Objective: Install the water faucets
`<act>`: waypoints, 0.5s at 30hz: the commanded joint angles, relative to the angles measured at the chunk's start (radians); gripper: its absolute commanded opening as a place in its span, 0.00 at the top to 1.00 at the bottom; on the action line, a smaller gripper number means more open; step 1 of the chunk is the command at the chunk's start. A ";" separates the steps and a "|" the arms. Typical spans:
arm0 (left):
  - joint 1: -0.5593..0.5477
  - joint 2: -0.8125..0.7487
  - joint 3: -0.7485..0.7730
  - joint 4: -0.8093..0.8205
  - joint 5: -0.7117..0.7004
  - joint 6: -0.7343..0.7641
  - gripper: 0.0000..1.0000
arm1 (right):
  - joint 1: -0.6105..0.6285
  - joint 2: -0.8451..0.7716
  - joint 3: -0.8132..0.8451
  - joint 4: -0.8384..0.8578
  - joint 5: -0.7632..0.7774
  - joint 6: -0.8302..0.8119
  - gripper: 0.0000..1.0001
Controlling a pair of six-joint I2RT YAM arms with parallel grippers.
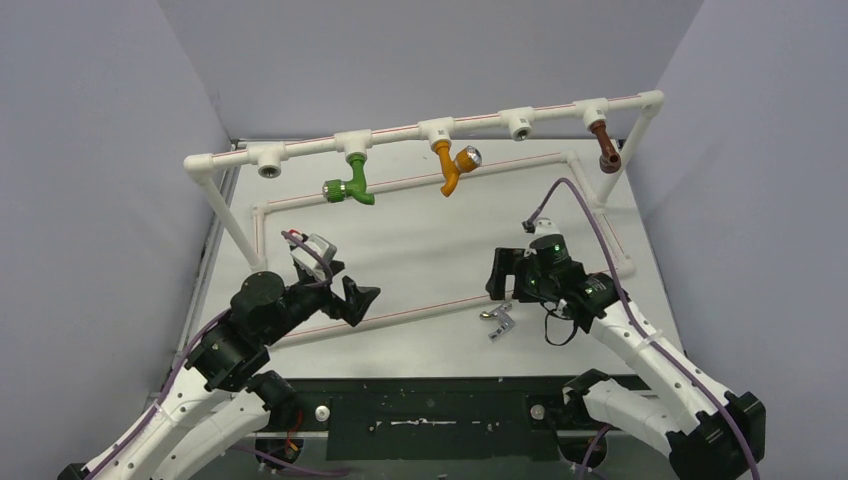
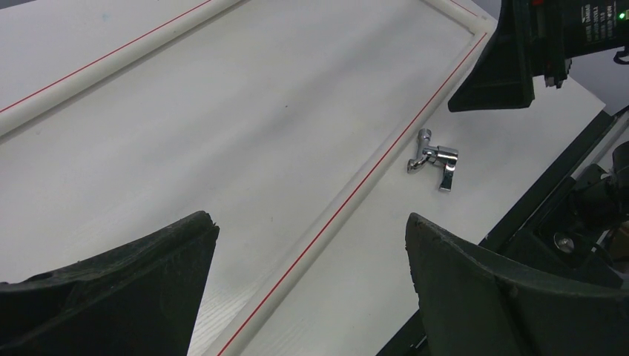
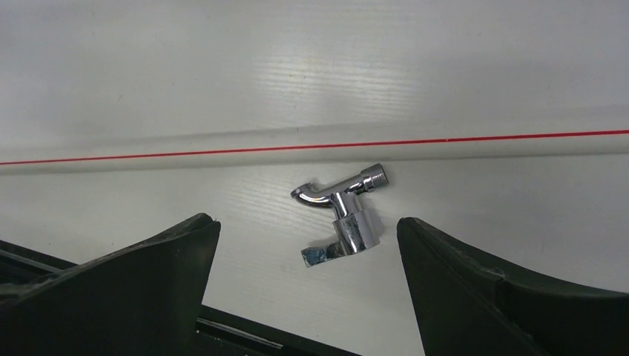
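A shiny chrome faucet (image 1: 498,320) lies on the white table near the front edge; it also shows in the right wrist view (image 3: 343,215) and the left wrist view (image 2: 435,159). My right gripper (image 1: 503,275) hovers just above and behind it, open and empty (image 3: 308,222). My left gripper (image 1: 358,300) is open and empty (image 2: 311,222), off to the faucet's left above the low pipe. A green faucet (image 1: 350,186), an orange faucet (image 1: 449,166) and a brown faucet (image 1: 605,148) hang from tee fittings on the raised white pipe rail (image 1: 400,137).
Two tee fittings on the rail stand bare: one at the left (image 1: 268,160), one right of centre (image 1: 519,122). A low white pipe frame with a red stripe (image 1: 420,312) lies on the table. A black strip (image 1: 430,410) runs along the near edge.
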 commanded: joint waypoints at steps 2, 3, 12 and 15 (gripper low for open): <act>0.008 -0.017 0.021 0.059 0.025 0.017 0.03 | 0.080 0.051 -0.026 -0.021 0.099 0.098 0.06; 0.007 -0.020 0.019 0.059 0.025 0.017 0.03 | 0.087 0.059 -0.032 -0.024 0.112 0.106 0.07; 0.007 -0.026 0.018 0.059 0.023 0.017 0.03 | 0.118 0.172 -0.068 -0.027 0.122 0.141 0.17; 0.008 -0.026 0.018 0.061 0.023 0.018 0.03 | 0.124 0.212 -0.072 -0.031 0.123 0.144 0.21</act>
